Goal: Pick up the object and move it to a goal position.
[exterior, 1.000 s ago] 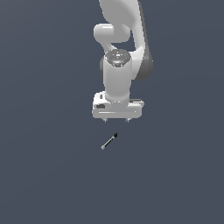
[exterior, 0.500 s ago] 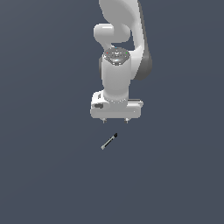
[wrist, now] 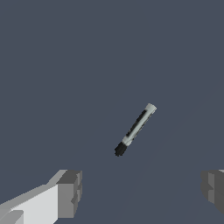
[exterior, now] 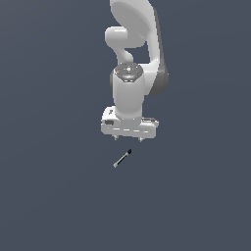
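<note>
On a plain, dark blue-grey floor (exterior: 54,196) that fills the whole scene, a white robot arm (exterior: 132,44) reaches down from the top of the exterior view. Its wide, pale hand block sits at the lower end of the arm, and the gripper (exterior: 128,139) points straight down, hovering above the floor. Two short fingertips show beneath the block, set well apart from each other, so the jaws are spread wide and hold nothing.

Just below the gripper in the exterior view lies the object (exterior: 122,158), a small thin marker-like stick, far smaller than the arm. It rests on the floor at a slant, its black end pointing up toward the exterior view's right and its light grey end toward the exterior view's left. It is close to the fingertips but apart from them; nothing touches it.

In the wrist view the stick (wrist: 135,130) appears alone against the dark floor, a light grey barrel with a dark streak along it and a black tip at one end. Two grey finger pads (wrist: 70,192) stand at the edges of that picture, far apart, with the stick lying beyond the gap between them.
</note>
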